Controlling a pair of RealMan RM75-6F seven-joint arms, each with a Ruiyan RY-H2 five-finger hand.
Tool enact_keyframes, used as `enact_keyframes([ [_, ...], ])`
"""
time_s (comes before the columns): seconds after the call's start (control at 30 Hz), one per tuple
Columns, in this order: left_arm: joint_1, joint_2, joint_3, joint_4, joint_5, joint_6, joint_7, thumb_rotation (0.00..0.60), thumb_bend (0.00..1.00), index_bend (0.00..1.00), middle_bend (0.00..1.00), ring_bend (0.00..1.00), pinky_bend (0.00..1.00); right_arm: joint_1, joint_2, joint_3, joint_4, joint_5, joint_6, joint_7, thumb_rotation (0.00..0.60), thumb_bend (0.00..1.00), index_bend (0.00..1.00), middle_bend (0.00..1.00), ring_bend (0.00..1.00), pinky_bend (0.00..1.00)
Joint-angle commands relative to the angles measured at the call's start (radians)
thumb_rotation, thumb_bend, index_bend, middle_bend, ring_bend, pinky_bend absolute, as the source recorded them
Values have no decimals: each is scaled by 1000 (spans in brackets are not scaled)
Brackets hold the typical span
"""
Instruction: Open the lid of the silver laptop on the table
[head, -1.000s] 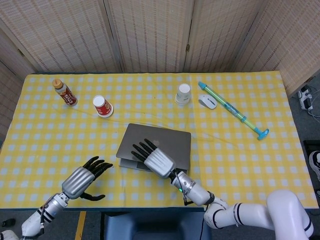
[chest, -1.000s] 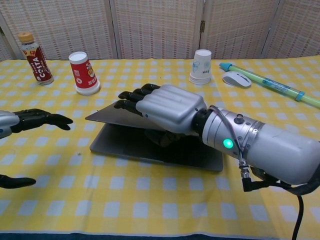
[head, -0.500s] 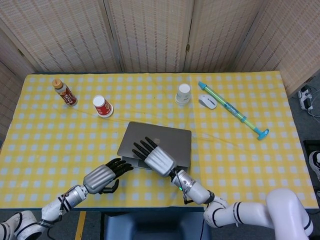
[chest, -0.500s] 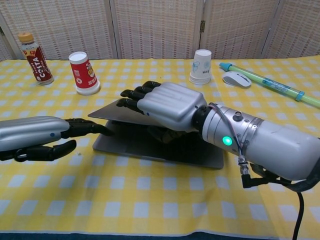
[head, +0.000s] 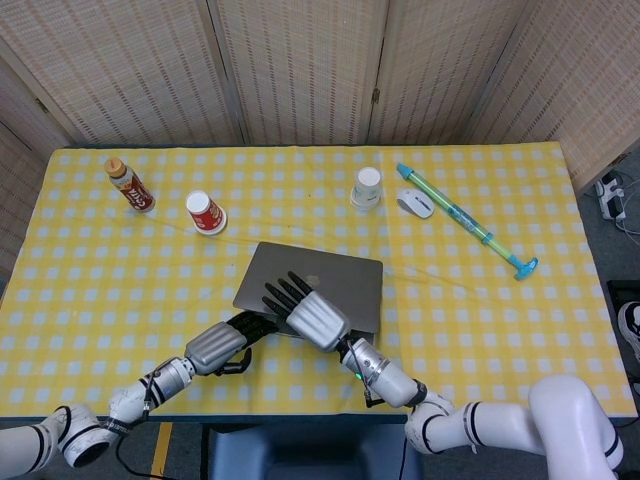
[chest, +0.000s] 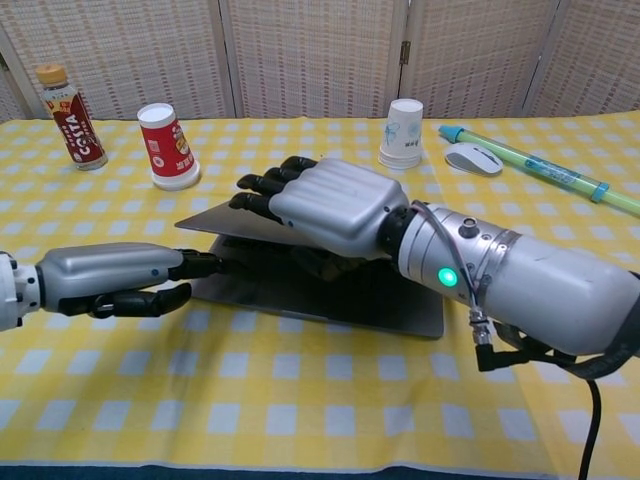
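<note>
The silver laptop (head: 340, 275) lies mid-table with its lid (chest: 215, 222) lifted a little off the base (chest: 390, 312). My right hand (head: 305, 312) grips the lid's front edge, its dark fingers (chest: 262, 185) lying on top and the thumb tucked underneath. In the chest view this hand (chest: 325, 205) covers much of the lid. My left hand (head: 225, 343) reaches in from the left. Its fingers (chest: 200, 265) stretch out to the base's front left corner, under the raised lid, and hold nothing.
A brown bottle (head: 130, 185) and a red cup (head: 205, 212) stand at the back left. A white cup (head: 367, 187), a white mouse (head: 415, 203) and a green-blue tube toy (head: 465, 222) lie at the back right. The table's front edge runs just below both arms.
My left hand has moved right from the table's left side to the laptop's front left corner. The right hand has kept hold of the lid, raised slightly.
</note>
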Motion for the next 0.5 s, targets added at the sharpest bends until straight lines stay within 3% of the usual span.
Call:
enact_keyframes([
  [0.03, -8, -13, 1, 16, -14, -10, -1, 0, 832, 39, 89, 0, 0, 3, 0, 0, -1, 3, 0, -4, 600, 653, 0, 0, 0, 0],
  [0.5, -31, -42, 8, 59, -76, -58, -1, 0, 828, 42, 89, 0, 0, 10, 7, 3, -14, 10, 18, -13, 600, 654, 0, 0, 0, 0],
])
